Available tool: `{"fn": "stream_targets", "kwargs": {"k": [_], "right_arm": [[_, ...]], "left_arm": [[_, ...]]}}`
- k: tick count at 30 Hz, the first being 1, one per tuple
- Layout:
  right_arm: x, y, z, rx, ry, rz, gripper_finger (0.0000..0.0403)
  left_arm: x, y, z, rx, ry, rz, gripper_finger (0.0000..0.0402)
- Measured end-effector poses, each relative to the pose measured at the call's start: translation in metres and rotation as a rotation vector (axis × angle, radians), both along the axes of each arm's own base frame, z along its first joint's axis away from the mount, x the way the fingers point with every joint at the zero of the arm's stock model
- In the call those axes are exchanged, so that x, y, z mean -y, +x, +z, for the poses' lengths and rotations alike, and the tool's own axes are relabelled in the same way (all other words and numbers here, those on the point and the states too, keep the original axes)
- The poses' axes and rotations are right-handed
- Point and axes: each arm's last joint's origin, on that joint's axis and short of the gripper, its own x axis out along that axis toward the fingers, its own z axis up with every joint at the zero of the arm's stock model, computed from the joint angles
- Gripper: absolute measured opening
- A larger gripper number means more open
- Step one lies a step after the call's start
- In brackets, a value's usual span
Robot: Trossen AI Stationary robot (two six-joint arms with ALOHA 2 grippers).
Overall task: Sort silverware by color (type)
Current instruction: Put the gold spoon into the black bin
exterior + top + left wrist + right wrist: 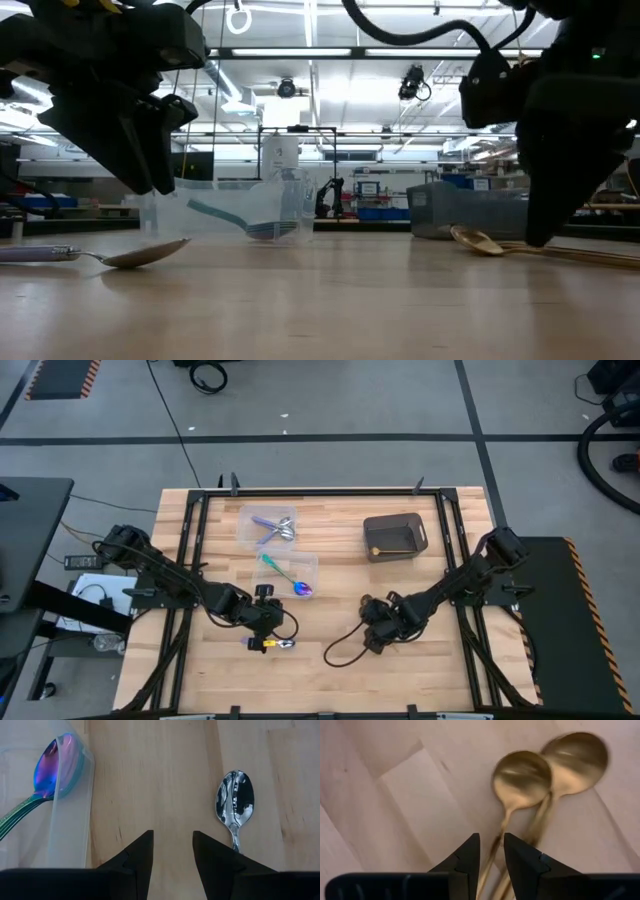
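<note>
My left gripper [172, 850] hangs open above the table. A lavender-handled spoon with a silver head [235, 802] lies flat just beside one finger, and in the low view the gripper [150, 170] is clear above the spoon [130, 256]. My right gripper [491, 852] is down at the table [545, 225], nearly closed over two gold spoons [522, 780] that lie side by side. The teal-handled utensils with purple heads [47, 767] rest in a clear tub [290, 572]. My right gripper is closing on the handle [495, 845] of the nearer gold spoon between its two fingers, some way behind the bowl. The fingers come from above, pointing along the handle. The spoon's bowl [472, 238] still lies on the table, beside the second gold spoon.
A second clear tub [268, 525] at the far side holds lavender and silver utensils. A dark grey bin [395, 537] at the far right holds something gold. A black cable [345, 645] loops on the wood near my right gripper. Bare wood lies along the near edge.
</note>
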Motion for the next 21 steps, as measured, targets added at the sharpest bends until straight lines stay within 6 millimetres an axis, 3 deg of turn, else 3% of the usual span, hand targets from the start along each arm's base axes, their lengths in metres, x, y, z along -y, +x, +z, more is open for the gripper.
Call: {"fn": "stream_targets", "kwargs": {"k": [7, 12, 21], "right_arm": [[-0.004, 0.005, -0.016, -0.026, -0.014, 0.026, 0.0098], [-0.003, 0.005, -0.016, -0.022, -0.014, 0.02, 0.0092], [-0.004, 0.006, -0.016, -0.021, 0.005, 0.022, 0.0018]], "left_arm": [[0.0, 0.0, 0.0, 0.0, 0.0, 0.0, 0.0144], [0.0, 0.0, 0.0, 0.0, 0.0, 0.0, 0.0144], [0.0, -0.001, 0.001, -0.004, -0.01, -0.005, 0.0144]]}}
